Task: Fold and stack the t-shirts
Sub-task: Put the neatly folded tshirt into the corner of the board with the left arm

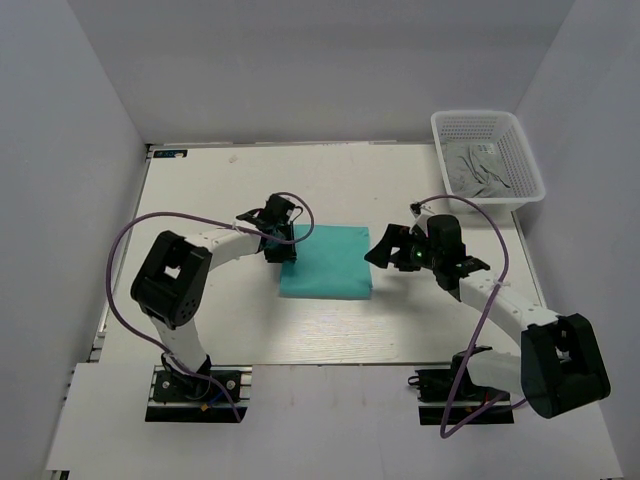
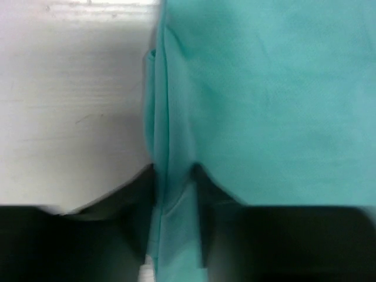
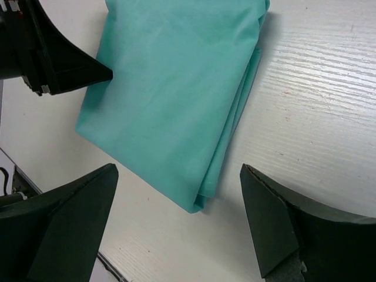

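Left hand pinches the shirt's layered left edge between its fingers. Folded into a turquoise rectangle, the shirt lies flat on the worktop, midway between both arms. Right hand hovers just off the shirt's right edge, fingers spread wide, holding nothing. Well beyond the shirt's far right corner stands a white basket with pale things inside.

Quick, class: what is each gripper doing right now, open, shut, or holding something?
Left gripper: closed on the t-shirt's folded edge.
Right gripper: open, holding nothing.
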You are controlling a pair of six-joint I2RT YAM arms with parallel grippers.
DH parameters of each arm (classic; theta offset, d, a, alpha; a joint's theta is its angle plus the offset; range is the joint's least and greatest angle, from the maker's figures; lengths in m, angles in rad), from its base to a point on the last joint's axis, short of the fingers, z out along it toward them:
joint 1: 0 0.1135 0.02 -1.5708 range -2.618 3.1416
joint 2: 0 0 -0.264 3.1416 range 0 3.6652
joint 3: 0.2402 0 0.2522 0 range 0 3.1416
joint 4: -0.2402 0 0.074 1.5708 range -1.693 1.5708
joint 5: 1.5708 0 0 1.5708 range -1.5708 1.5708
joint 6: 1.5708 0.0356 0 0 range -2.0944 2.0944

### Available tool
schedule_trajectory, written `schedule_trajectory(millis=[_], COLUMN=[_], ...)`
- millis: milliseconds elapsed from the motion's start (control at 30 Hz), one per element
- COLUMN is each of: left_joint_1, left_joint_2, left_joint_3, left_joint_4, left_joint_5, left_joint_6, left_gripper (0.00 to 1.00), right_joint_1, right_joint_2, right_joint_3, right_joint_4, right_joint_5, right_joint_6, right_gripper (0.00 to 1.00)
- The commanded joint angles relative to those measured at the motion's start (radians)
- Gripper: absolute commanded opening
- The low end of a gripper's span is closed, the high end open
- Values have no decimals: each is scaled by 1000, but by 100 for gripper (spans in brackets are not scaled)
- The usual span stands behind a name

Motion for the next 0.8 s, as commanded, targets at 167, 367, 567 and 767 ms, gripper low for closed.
schedule_trajectory(millis=[167, 367, 567, 767], left_joint_1=[5, 44, 189, 334], left_joint_2=[71, 104, 226, 346], left_joint_3=[43, 211, 402, 620], left_joint_4=[-13, -125, -136, -142], left_joint_5=[-57, -367, -465, -547], left_joint_6=[32, 74, 149, 299], left_gripper=[0, 0, 0, 0], right_joint_1=[-5, -7, -7, -7], right_joint_2=[31, 54, 109, 167], right_joint_3=[5, 43, 120, 189], right_joint_4=[-19, -71, -82, -76], right_joint_5=[58, 142, 159, 219], right_joint_6=[-5, -39, -62, -70], right_gripper=[90, 90, 90, 90])
